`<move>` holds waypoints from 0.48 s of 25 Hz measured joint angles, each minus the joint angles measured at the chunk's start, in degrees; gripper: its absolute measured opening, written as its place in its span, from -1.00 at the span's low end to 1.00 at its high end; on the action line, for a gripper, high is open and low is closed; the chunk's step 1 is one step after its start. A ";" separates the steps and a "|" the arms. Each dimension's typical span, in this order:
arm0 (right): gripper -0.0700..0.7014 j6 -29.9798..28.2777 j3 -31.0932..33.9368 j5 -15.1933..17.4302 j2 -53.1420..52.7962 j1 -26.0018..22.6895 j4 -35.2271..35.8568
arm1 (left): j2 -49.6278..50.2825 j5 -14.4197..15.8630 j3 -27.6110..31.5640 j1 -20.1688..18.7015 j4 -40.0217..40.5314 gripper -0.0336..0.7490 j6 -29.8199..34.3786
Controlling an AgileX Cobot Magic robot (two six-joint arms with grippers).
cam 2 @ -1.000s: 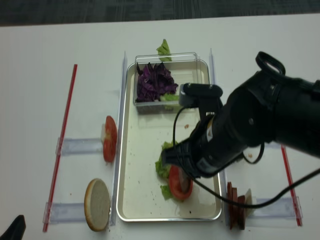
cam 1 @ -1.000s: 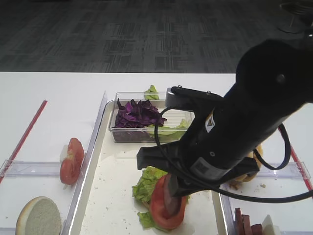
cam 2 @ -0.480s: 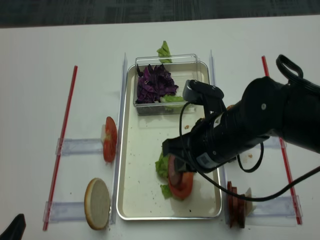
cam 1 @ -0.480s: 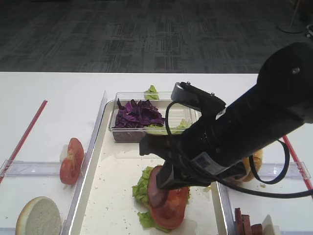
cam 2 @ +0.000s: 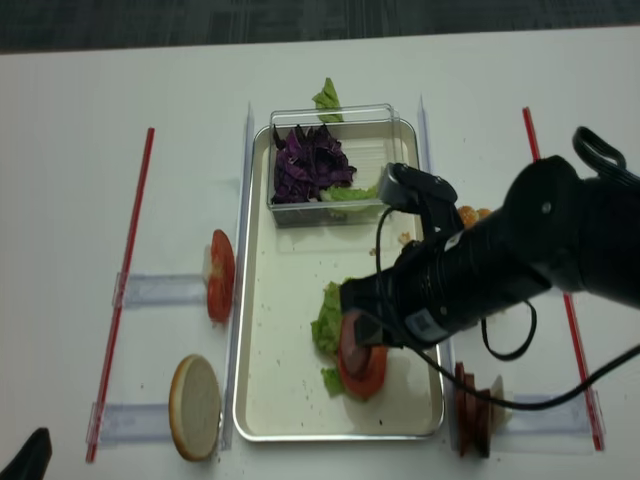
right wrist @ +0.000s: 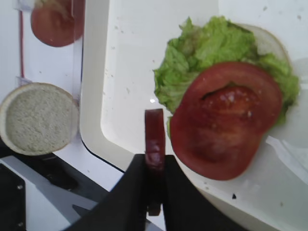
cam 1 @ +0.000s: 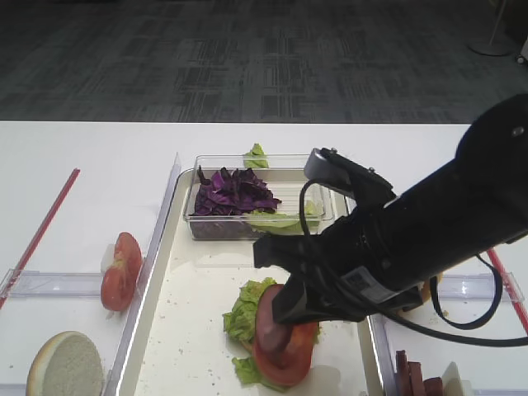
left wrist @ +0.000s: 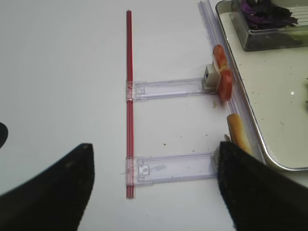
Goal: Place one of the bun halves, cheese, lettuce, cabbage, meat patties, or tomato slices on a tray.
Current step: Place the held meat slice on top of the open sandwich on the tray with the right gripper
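Right gripper [right wrist: 155, 166]: low centre of the wrist view, jaws pinched on a meat patty [right wrist: 154, 135] held on edge, just left of the stack on the tray.
Meat patty from above: a pinkish disc [cam 2: 352, 335] at the tip of the black arm, over the left part of the tomato slice.
Tray [cam 2: 262, 330]: long cream-white tray in the middle of the overhead view.
Stack on tray: tomato slice [right wrist: 225, 118] lying flat on frilly lettuce [right wrist: 202, 53], with a pale bun edge [right wrist: 272, 41] peeking out at upper right.
Clear box [cam 2: 385, 160]: at the tray's top end, holding purple cabbage [cam 2: 310, 162] and some green leaves.
Left of tray: spare tomato slices [cam 2: 220, 276] standing on edge on a clear holder; below them a bun half [cam 2: 194, 407] on edge with its pale cut face toward the tray.
Lower right of tray: more meat patties [cam 2: 470, 410] standing in a holder.
Red rods [cam 2: 124, 280]: one on each side of the table.
Left gripper [left wrist: 154, 192]: two dark fingers at the bottom corners of its wrist view, spread wide, holding nothing.
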 joint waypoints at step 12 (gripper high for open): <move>-0.55 -16.58 0.66 0.99 5.01 -3.07 16.74 | 0.00 0.00 0.00 0.00 0.00 0.34 0.00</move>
